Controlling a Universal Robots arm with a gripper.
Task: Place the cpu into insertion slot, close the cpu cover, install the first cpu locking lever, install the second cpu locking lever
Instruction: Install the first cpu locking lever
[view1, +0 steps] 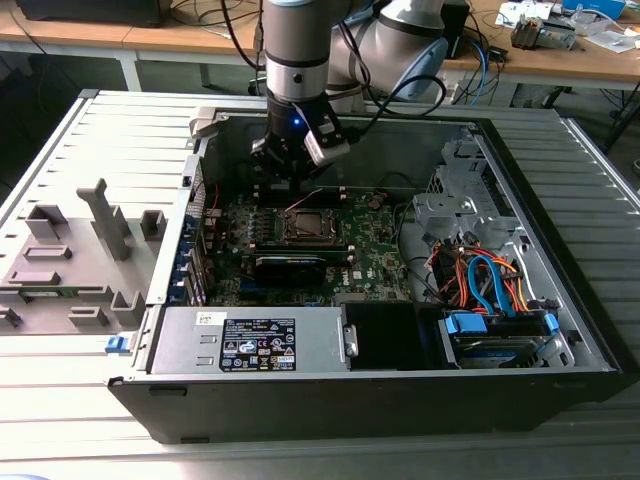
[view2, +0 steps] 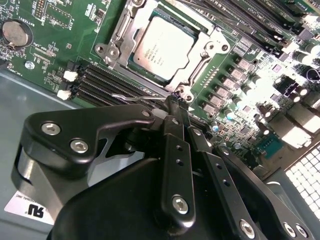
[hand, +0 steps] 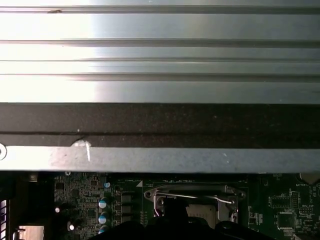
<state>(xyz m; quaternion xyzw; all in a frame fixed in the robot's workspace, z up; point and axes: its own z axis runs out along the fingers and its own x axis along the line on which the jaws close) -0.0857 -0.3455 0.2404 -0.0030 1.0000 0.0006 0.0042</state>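
Observation:
The cpu (view2: 162, 47), a silver-grey square, lies flat in the insertion slot (view1: 305, 226) on the green board. The silver cpu cover (view2: 122, 37) is down over its edges. My gripper (view2: 176, 102) hangs just beside one corner of the socket with its black fingers (view2: 172, 150) pressed together. A thin wire locking lever (view2: 135, 97) runs along the socket's side and ends at the tips; whether it is pinched I cannot tell. In the exterior view the gripper (view1: 290, 175) stands just behind the socket. In the first wrist view the socket (hand: 195, 202) has a wire lever (hand: 187, 196) across it.
The open computer case (view1: 560, 330) surrounds the board. A power supply (view1: 250, 345) sits at its front, a drive cage with coloured cables (view1: 490, 285) at the exterior view's right. Black card slots (view2: 100, 80) lie beside the socket. A grey fixture (view1: 70, 260) rests outside.

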